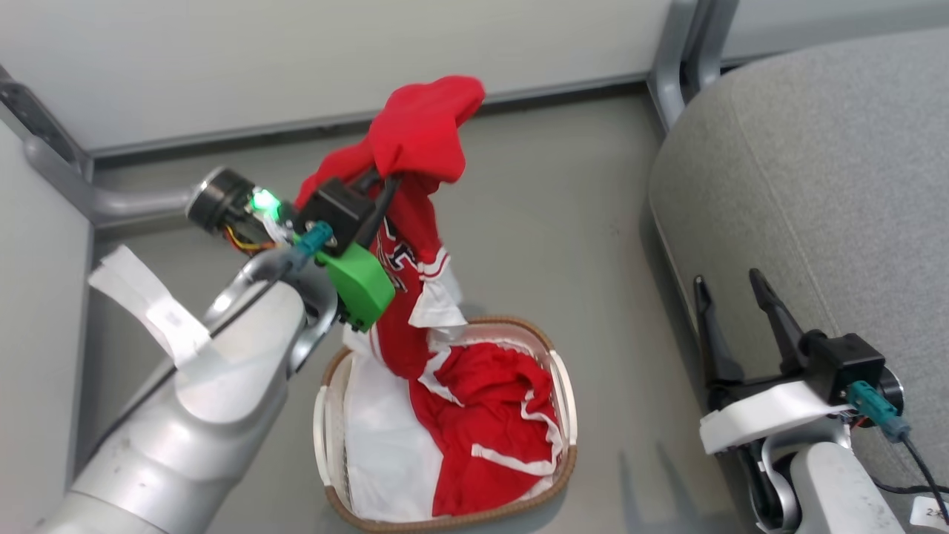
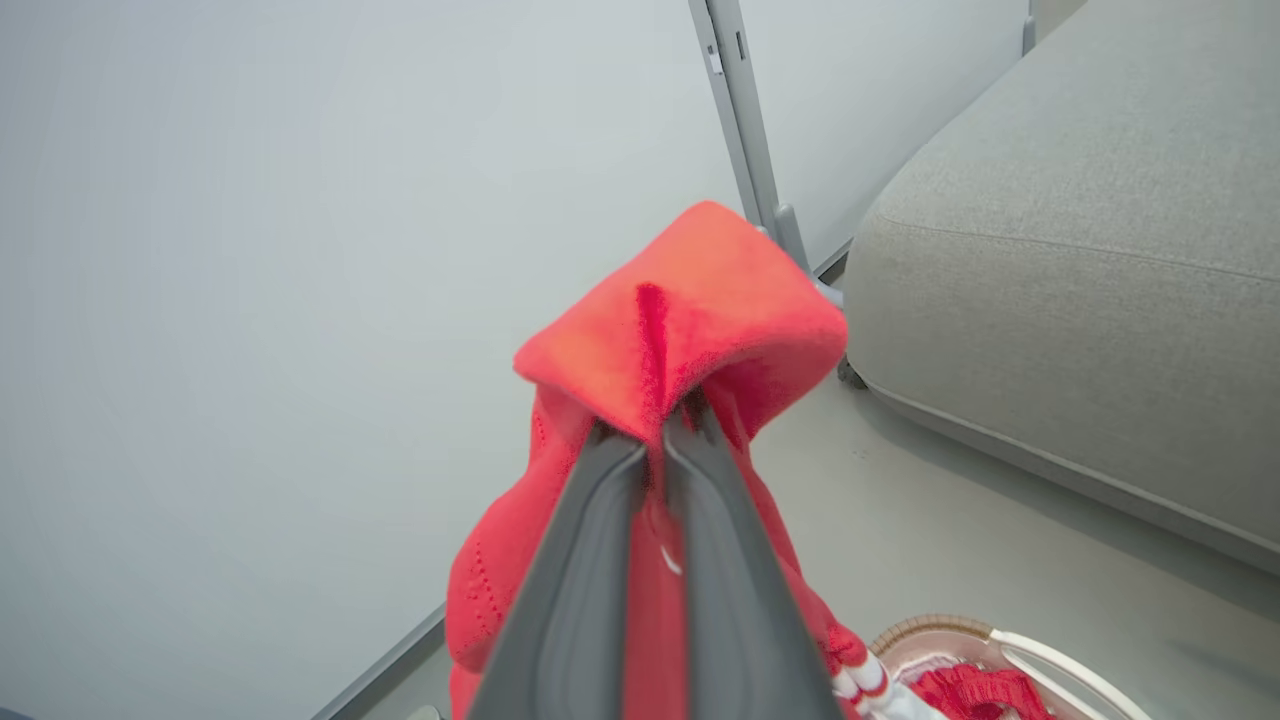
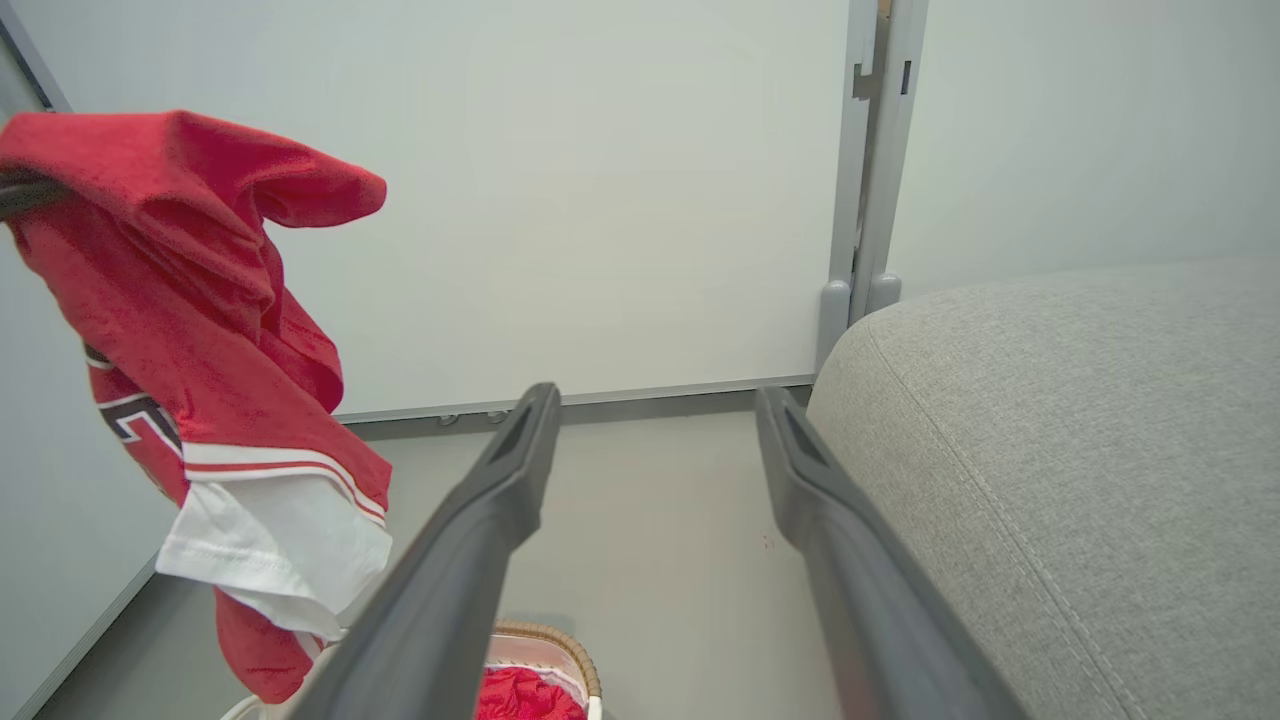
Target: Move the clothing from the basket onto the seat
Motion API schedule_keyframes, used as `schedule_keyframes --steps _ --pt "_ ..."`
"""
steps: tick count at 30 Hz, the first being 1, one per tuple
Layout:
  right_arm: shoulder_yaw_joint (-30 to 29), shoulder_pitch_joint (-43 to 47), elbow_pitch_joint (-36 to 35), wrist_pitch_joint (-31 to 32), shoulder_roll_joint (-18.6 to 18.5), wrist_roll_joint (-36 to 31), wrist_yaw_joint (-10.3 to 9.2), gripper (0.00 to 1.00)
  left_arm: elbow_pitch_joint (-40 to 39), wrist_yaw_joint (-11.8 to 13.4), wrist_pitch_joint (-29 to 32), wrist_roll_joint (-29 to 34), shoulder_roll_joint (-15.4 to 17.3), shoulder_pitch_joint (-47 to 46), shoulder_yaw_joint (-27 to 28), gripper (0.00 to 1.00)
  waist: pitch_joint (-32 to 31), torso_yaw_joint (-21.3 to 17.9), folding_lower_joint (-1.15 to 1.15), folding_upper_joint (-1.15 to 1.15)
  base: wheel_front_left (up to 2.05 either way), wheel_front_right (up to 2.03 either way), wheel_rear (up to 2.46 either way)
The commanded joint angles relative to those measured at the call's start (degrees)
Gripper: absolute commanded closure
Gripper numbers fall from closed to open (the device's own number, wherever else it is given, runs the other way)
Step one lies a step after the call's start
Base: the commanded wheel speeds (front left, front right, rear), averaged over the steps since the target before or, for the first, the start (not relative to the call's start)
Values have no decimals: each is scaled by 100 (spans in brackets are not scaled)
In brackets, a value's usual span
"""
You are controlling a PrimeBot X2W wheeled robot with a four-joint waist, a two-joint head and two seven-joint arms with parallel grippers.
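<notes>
- Left gripper (image 2: 652, 440) stood above the basket (image 1: 567, 415), fingers pinching the jersey (image 1: 415, 133), its hem trailing inside;
- right gripper (image 1: 728, 280), fingers spread, sat right of the basket;
- basket held more red clothing (image 1: 489, 423), seemingly over white cloth (image 1: 385, 445).

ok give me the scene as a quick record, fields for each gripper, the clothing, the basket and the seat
left gripper: shut on the jersey, raised above the basket
jersey: red with white trim, hanging, lower end reaches down to the basket
right gripper: open, empty, next to the seat
basket: on the floor, holds another red piece and a white cloth
seat: grey cushion on the robot's right, no clothing on the part in view
</notes>
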Motion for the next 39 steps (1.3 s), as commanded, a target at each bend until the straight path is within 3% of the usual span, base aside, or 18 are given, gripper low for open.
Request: schedule_keyframes --steps 1,9,19,25,35,36,37,38,39 --pt "101 -41 -7 -12 -25 -62 -2 0 -148 -8 80 -129 99 -150 -87 100 -542 177 0 0 0 0 0" --pt "1319 -550 6 -12 -28 -21 -2 0 -751 -9 469 -517 273 -700 -145 100 -677 202 0 0 0 0 0" --pt "2701 -1822 897 -12 -29 212 -3 0 -1006 99 674 -641 -186 -949 -246 100 -823 371 0 0 0 0 0" --pt "2804 -2503 1840 138 -23 81 -3 0 -1121 146 867 -726 -482 -1026 -373 100 -892 549 0 0 0 0 0" --pt "3085 -3025 2410 138 -28 243 -4 0 -1599 254 1130 -889 -717 -756 -523 100 -947 731 0 0 0 0 0" --pt "3057 -3051 2449 152 -28 237 -4 13 -1643 260 1154 -917 -723 -722 -536 100 -954 745 0 0 0 0 0" --pt "3054 -3084 2475 177 -27 204 -4 61 -1677 268 1163 -930 -720 -701 -545 100 -959 756 0 0 0 0 0" --pt "3057 -3122 2494 200 -27 182 -4 100 -1728 283 1177 -953 -709 -674 -549 100 -961 769 0 0 0 0 0" --pt "3054 -3136 2511 222 -23 175 -4 100 -1759 294 1182 -968 -689 -646 -543 100 -962 778 0 0 0 0 0"
